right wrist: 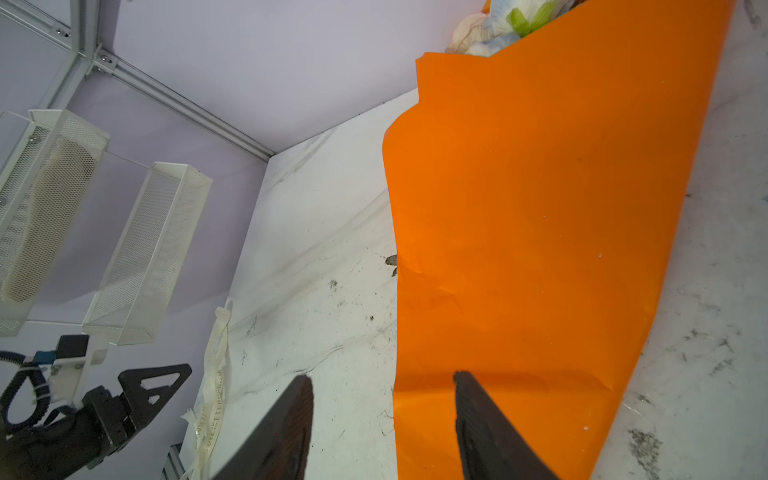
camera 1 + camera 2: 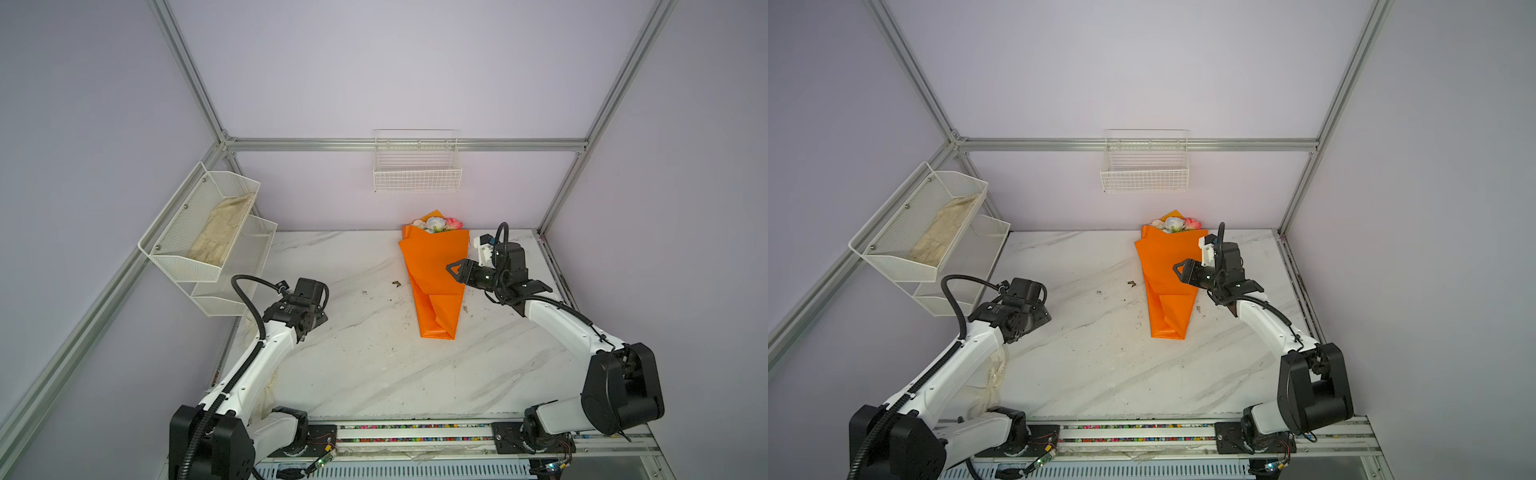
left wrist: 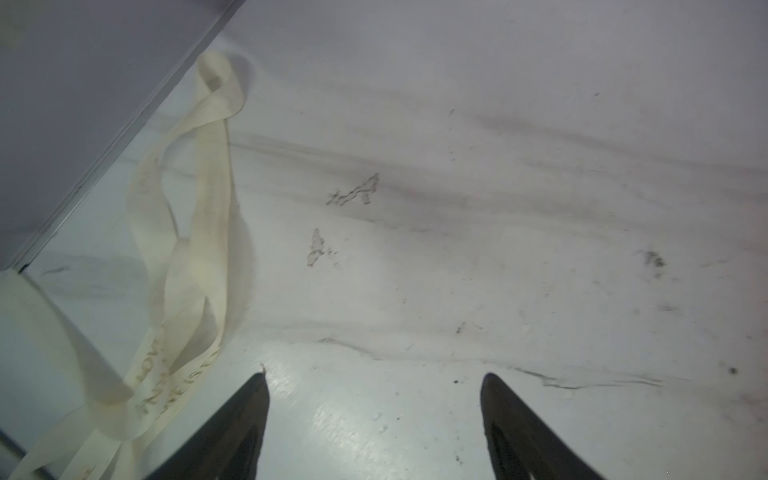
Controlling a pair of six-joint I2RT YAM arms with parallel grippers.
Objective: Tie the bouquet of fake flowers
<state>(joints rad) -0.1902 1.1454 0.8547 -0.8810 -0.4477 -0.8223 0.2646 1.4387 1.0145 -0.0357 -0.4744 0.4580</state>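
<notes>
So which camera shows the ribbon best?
Left wrist view: the ribbon is close up, loops and letters clear. Right wrist view shows it small; both top views show only a bit beside the left arm.

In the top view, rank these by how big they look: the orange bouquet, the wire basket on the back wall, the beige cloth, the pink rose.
1. bouquet and wire basket: about alike, too close to rank.
2. beige cloth.
3. pink rose, by far the smallest.
</notes>
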